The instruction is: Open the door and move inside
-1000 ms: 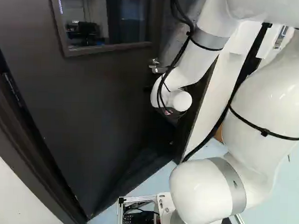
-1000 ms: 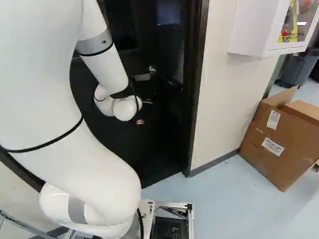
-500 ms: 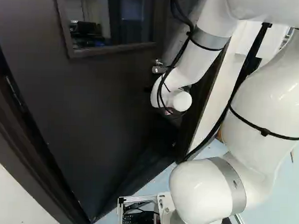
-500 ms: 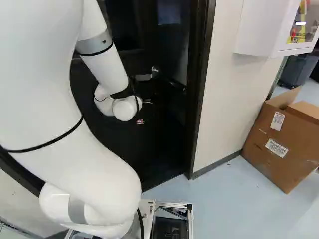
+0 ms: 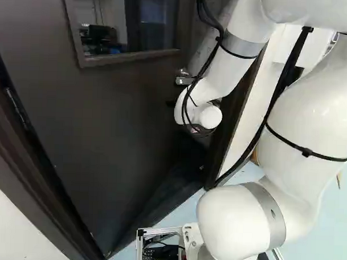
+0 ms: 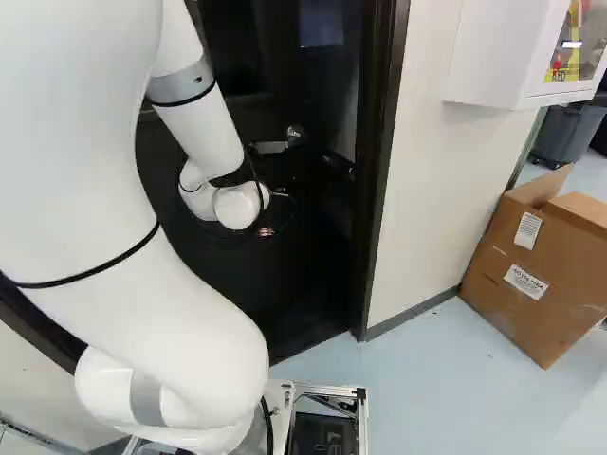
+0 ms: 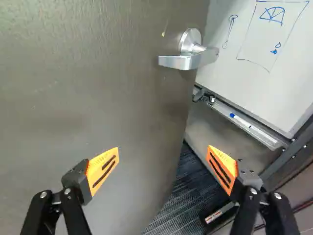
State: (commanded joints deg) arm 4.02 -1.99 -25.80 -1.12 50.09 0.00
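1. The gripper's two fingers stand wide apart.
2. The dark door is partly open, hinged at left, its silver handle near the right edge.
3. A whiteboard shows beyond; a cardboard box sits at right.

The door is matt and faintly pebbled — its lever handle smooth, satin metal — with a smooth whiteboard at the handle's three o'clock and ribbed, cloth-like carpet at its six. In the right base view, a matt cardboard box at three o'clock meets smooth, faintly glossy floor.
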